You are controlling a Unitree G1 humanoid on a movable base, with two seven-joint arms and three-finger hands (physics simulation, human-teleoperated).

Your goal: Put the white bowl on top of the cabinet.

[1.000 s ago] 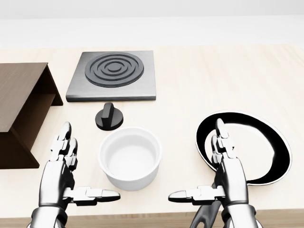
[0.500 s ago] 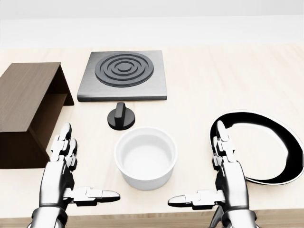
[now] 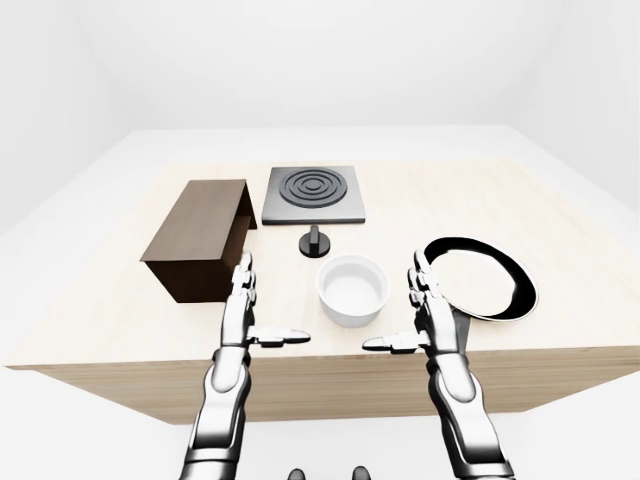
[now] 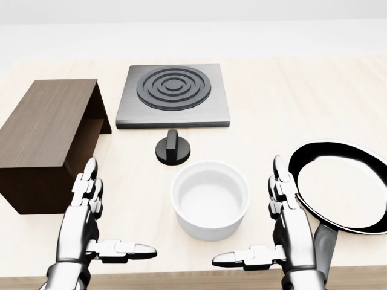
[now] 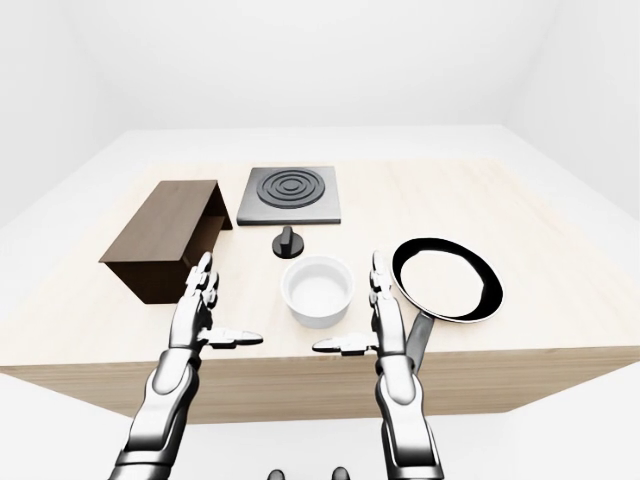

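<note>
The white bowl [image 4: 210,199] stands upright on the wooden table [image 4: 284,103], low in the middle of the head view. The dark brown cabinet [image 4: 47,138] lies at the left, its open side facing right. My left hand [image 4: 97,223] is open, at the bottom left, between cabinet and bowl and apart from both. My right hand [image 4: 269,232] is open, at the bottom right, just right of the bowl and not touching it. Both hands hold nothing.
A grey hob plate with black rings [image 4: 175,93] lies above the bowl, with a black knob [image 4: 173,149] between them. A black frying pan [image 4: 341,193] lies at the right, its handle running down behind my right hand. The table's near edge runs under my hands.
The whole picture has shifted right: the camera moved left, so cabinet, hob, bowl and pan all sit further right. The hands keep the same open pose.
</note>
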